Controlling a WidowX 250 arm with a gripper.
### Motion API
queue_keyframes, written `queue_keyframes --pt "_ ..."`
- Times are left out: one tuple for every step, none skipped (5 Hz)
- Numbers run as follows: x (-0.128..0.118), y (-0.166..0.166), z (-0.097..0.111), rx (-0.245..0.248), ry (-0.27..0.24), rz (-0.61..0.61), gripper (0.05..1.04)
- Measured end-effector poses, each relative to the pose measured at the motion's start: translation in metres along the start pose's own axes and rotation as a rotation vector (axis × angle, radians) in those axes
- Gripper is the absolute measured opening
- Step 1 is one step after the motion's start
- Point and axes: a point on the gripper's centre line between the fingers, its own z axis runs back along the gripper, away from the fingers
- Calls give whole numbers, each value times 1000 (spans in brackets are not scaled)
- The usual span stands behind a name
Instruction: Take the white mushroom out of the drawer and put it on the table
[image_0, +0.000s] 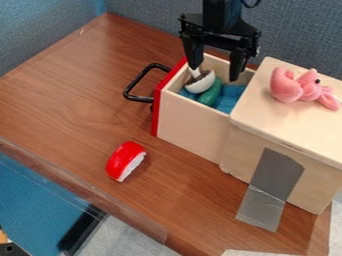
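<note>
The gripper (214, 72) hangs over the pulled-out drawer (194, 125) with its two fingers wide apart and nothing between them. Its left finger is close to a white and brown mushroom-like toy (200, 84) lying inside; whether they touch I cannot tell. Beside that toy is a green object (211, 93), and blue cloth (231, 96) lines the drawer. A pink plush toy (300, 89) lies on top of the wooden box (267, 120). On the table, in front of the drawer, rests a red and white toy piece (125, 161).
The drawer's red front carries a black handle (135, 86) that juts out over the wooden table (73, 100). Grey tape (270, 187) runs from the box down to the tabletop. Blue-grey panels (140, 20) stand behind the table, and a clear ledge (87, 192) lines its front edge.
</note>
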Motion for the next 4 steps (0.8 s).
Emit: queue_keyframes --pt "-3 1 -10 2 28 4 1001" --pt "6 5 -17 28 24 6 1001" --pt "19 9 -20 52 4 -2 1001" --pt "26 16 -29 96 27 1 1001"
